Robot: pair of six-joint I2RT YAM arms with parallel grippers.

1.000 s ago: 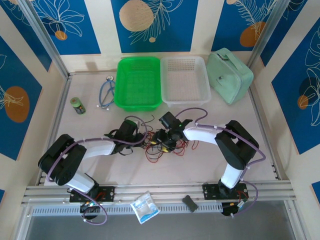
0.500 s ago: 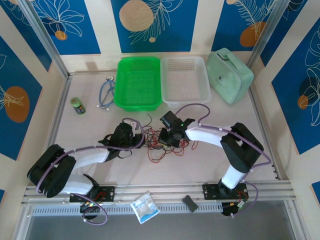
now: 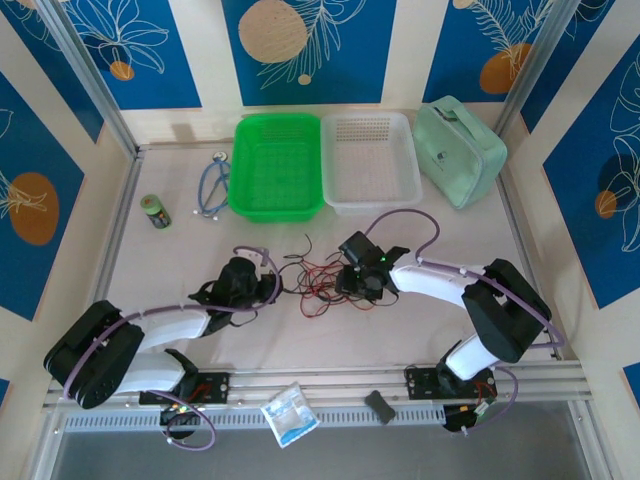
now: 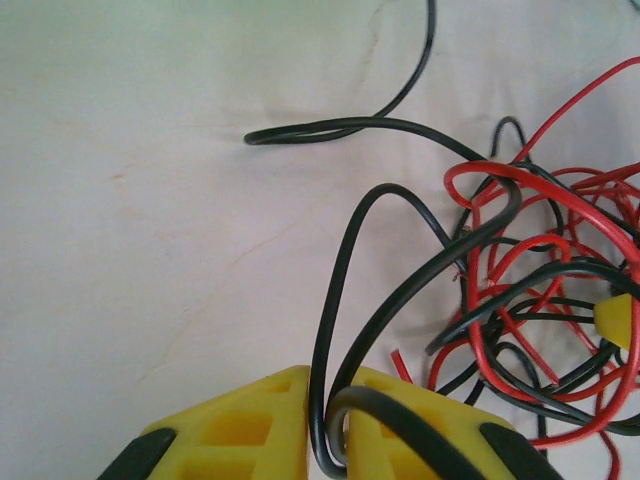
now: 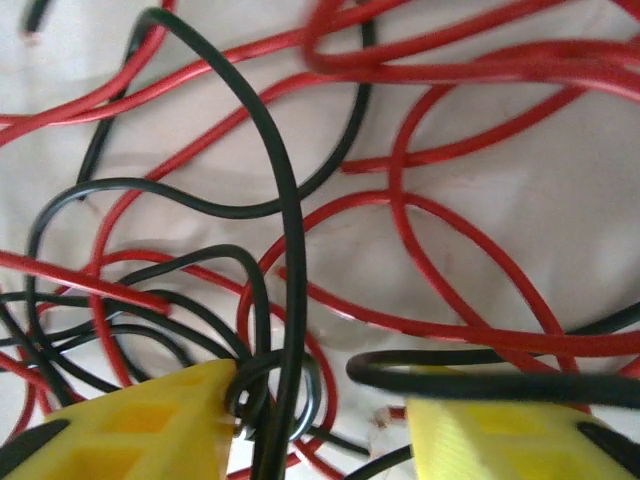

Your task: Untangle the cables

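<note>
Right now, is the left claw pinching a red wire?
No, the left claw grips a black cable; the red cables lie beyond it.

Robot lab cell, aluminium frame [image 3: 88, 75], printed panels [image 3: 300, 50]

The pale table [image 3: 340, 335] carries along its far side a green basket [image 3: 276, 212], a white basket [image 3: 372, 204] and a mint-green case [image 3: 458, 150]. Left of them lie a blue stethoscope [image 3: 211, 190] and a small green jar [image 3: 154, 211]. The red and black cables [image 3: 318, 280] lie tangled near the middle.
</note>
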